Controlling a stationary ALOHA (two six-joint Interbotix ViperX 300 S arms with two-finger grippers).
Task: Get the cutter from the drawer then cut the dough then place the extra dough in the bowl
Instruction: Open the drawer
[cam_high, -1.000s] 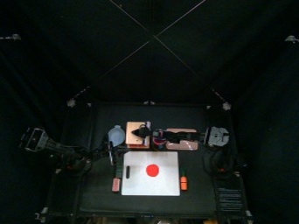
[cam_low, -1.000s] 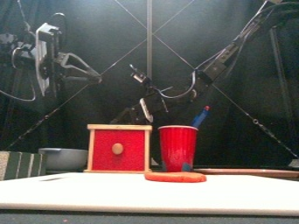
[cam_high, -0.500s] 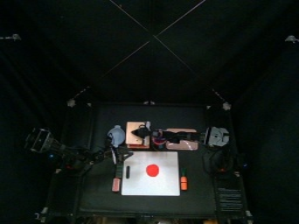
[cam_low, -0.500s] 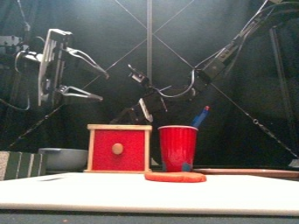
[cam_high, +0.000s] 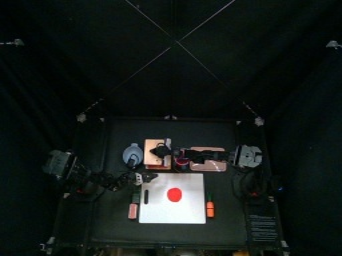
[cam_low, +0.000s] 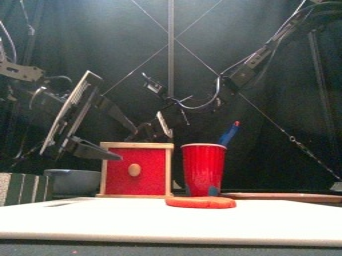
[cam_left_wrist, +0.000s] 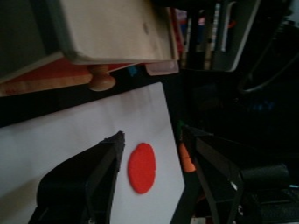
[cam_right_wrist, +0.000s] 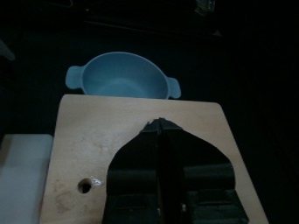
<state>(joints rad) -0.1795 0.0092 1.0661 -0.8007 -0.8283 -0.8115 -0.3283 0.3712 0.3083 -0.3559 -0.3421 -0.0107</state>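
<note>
Now, top view: wooden box is landmark. Left gripper in front of box, toward bowl side. Dough on white board, in front of box.
Front view: drawer front flush; cutter unseen, presumably inside.
Left wrist view: jaws spread wide, knob off-centre. Centre on knob, pinch, pull straight.
Right wrist view: right gripper over box top, jaws seemingly closed, empty. Press down so box won't slide.

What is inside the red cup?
A blue toy knife sticks up out of the red cup. Its lower part, and anything else inside, is hidden by the cup's wall.
</note>
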